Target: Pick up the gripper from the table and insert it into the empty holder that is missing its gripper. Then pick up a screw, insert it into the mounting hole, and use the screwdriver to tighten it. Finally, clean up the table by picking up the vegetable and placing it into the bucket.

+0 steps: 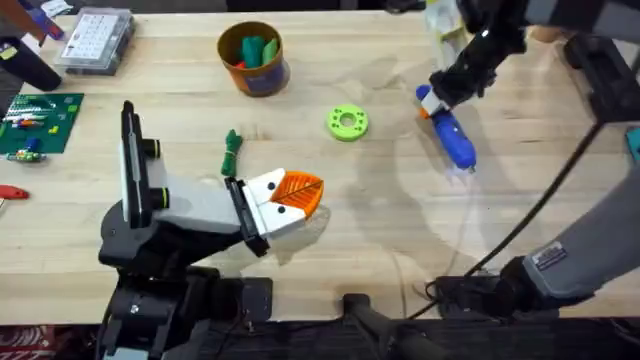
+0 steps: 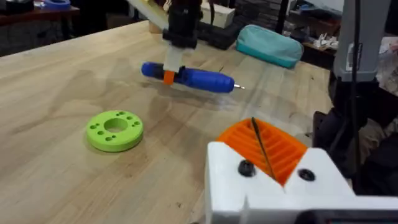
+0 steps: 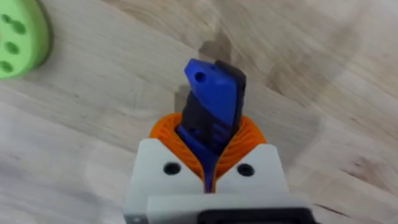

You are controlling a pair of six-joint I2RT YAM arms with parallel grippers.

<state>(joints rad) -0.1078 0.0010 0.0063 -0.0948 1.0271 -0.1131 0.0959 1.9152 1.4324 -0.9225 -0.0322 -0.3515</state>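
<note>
overhead: the right gripper pinches the blue screwdriver just above the table, right of the green ring. left wrist: the left gripper has its orange pads pressed together. right wrist: orange pads clamp the screwdriver's rear end.

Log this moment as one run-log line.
right gripper: shut on screwdriver, just above table | left gripper: shut, idle | vegetable: on table, outside bucket
</note>
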